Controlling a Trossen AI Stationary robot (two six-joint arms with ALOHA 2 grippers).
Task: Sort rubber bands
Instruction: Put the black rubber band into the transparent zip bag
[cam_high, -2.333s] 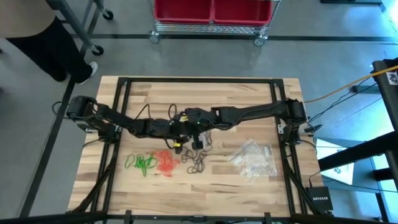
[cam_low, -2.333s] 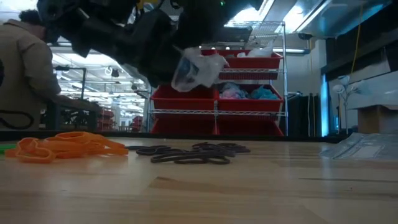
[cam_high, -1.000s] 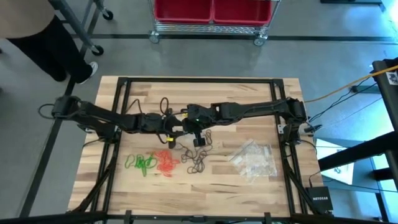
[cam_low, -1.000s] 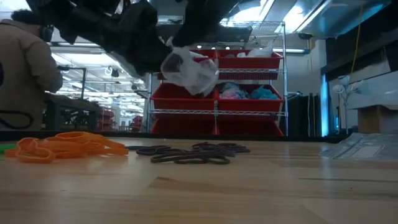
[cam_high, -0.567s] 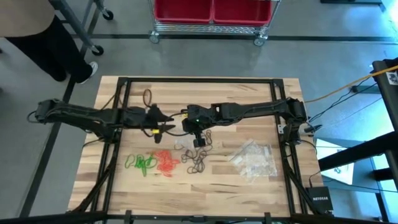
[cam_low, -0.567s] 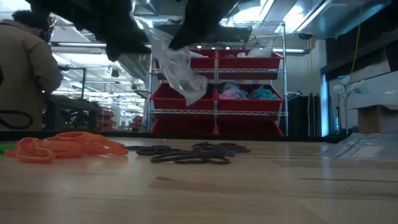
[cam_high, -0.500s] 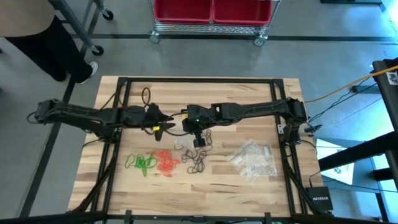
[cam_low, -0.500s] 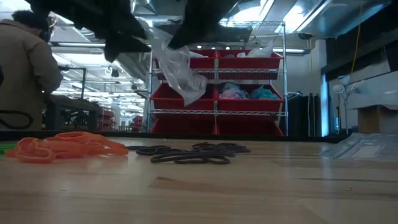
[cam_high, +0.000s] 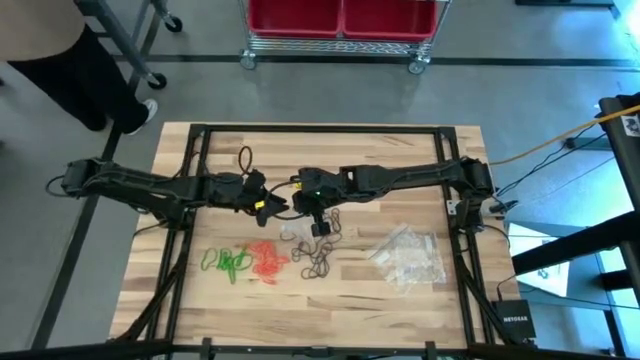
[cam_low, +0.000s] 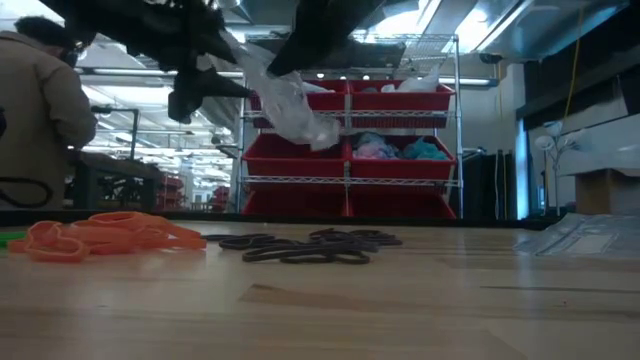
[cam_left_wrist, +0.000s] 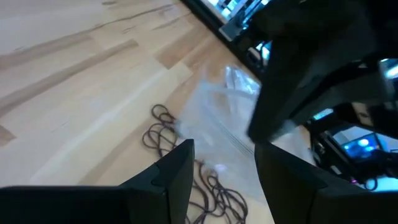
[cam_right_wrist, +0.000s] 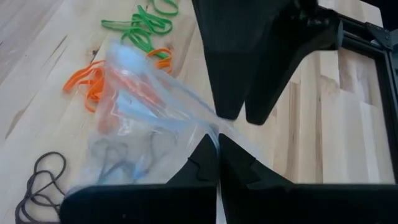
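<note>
Both arms were dark, slim and jointed, with thin black cables looped along them. The left gripper carried yellow marks; the right gripper had a green spot.

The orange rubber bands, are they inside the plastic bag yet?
No, the low view shows the orange rubber bands lying in a pile on the table, while the clear plastic bag hangs in the air above.

On the table, rubber bands lie at seven o'clock, bags at four.
</note>
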